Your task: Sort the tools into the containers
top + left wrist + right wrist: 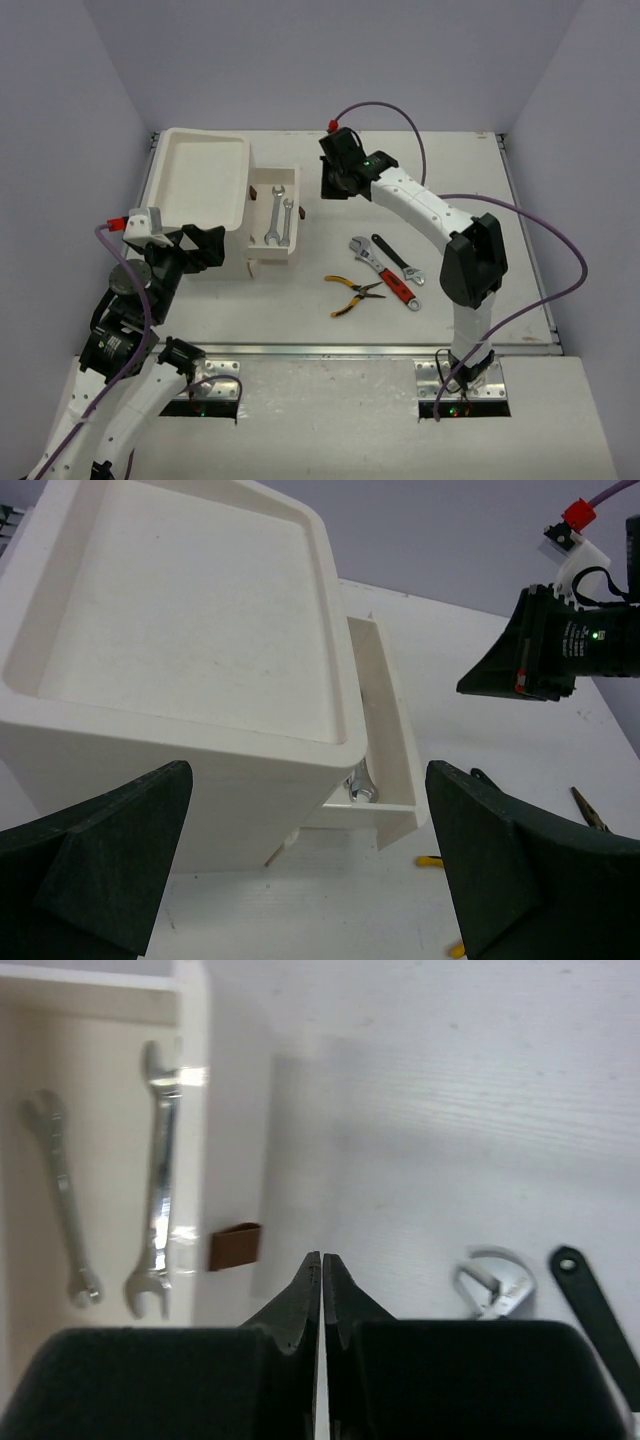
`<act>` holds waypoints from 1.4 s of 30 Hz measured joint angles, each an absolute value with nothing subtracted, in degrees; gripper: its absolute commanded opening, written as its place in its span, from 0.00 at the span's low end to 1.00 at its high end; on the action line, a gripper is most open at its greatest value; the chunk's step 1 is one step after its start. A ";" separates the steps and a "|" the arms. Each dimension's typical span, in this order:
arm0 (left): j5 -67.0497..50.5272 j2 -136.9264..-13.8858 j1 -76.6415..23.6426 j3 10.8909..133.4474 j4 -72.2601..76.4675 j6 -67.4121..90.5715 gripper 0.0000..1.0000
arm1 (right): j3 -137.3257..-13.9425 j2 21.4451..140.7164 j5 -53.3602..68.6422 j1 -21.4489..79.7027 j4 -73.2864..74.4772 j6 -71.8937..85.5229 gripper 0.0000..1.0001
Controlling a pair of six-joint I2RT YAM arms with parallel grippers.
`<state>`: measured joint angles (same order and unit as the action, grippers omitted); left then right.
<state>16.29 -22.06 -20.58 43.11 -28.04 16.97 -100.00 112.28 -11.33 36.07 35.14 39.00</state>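
The container, a white box with a tray top (200, 180), stands at the back left. Its drawer (262, 187) is pulled out to the right and holds three silver spanners (279, 214). In the right wrist view two of them lie side by side, the shorter spanner (60, 1200) left of the longer one (158, 1180). My right gripper (335, 180) hangs shut and empty just right of the drawer, its tips (322, 1260) beside the dark-red knob (236, 1247). My left gripper (310, 880) is wide open and empty by the box's near corner. A red-handled adjustable wrench (385, 270), a black wrench (397, 258) and yellow-handled pliers (355, 293) lie on the table.
The drawer's front wall (385, 740) juts toward the middle of the table. The right arm's elbow (473, 262) stands over the table's right side, with purple cables looping above it. Walls close in the table at the back and on both sides.
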 measured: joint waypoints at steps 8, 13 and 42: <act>16.29 -22.13 -20.58 43.11 -28.04 16.97 1.00 | -94.68 114.49 -4.93 34.83 29.66 36.24 0.00; 16.30 -22.13 -20.58 43.11 -28.05 16.97 1.00 | -91.23 116.30 8.02 35.53 18.07 35.89 0.00; 16.27 -22.11 -20.58 43.11 -28.03 16.95 1.00 | -97.08 131.77 30.15 38.17 -10.85 51.10 0.01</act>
